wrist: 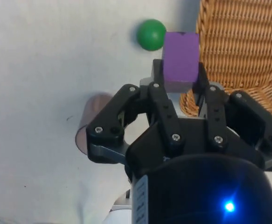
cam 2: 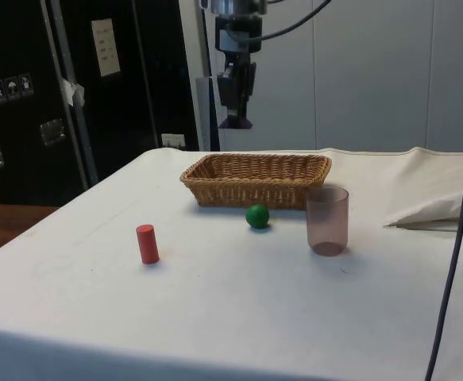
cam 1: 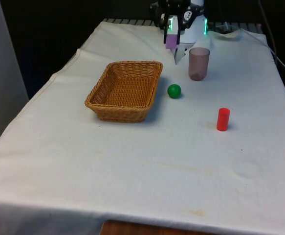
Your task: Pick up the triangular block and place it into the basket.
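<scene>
**Claw carrying purple block above the counter**

The claw (wrist: 180, 86) is gripping the purple triangular block (wrist: 180, 61) between its fingers, hanging high at the top centre of the front view and top centre of the side view, clear of the counter (cam 1: 147, 166). Below it, the wicker basket (cam 1: 125, 91) is sitting left of centre in the front view, holding nothing. A green ball (cam 1: 174, 91) is lying just beside the basket. A translucent pinkish cup (cam 1: 199, 63) is standing upright nearby; a red cylinder (cam 1: 223, 119) is standing well apart. No legible writing is showing.
</scene>
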Available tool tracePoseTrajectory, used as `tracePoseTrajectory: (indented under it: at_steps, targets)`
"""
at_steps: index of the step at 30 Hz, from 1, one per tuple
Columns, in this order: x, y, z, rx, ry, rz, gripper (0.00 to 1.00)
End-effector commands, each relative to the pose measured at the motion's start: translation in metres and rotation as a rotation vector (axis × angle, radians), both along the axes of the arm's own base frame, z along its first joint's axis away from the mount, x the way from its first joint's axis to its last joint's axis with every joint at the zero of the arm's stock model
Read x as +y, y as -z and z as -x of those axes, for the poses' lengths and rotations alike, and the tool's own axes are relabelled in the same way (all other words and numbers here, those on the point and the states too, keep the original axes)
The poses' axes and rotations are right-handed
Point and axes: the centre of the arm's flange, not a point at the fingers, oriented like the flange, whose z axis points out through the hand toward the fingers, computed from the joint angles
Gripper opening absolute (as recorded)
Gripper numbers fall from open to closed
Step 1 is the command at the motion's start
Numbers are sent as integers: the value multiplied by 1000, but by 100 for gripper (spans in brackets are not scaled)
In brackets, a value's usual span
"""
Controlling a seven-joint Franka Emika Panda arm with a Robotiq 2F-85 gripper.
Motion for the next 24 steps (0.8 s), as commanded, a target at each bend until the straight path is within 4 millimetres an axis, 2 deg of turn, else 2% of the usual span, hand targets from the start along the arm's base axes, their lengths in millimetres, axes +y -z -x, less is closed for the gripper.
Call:
tracePoseTrajectory:
  at_steps: [1,6,7,12,16,24]
  targets:
    - [-5,2,2,3,-5,4,34]
    - [-22,11,6,18,-18,4,34]
    - [-20,9,6,20,-14,3,34]
    - [-42,26,8,37,-29,8,34]
    - [-50,33,8,50,-29,18,34]
    - [-80,60,9,69,-42,37,34]
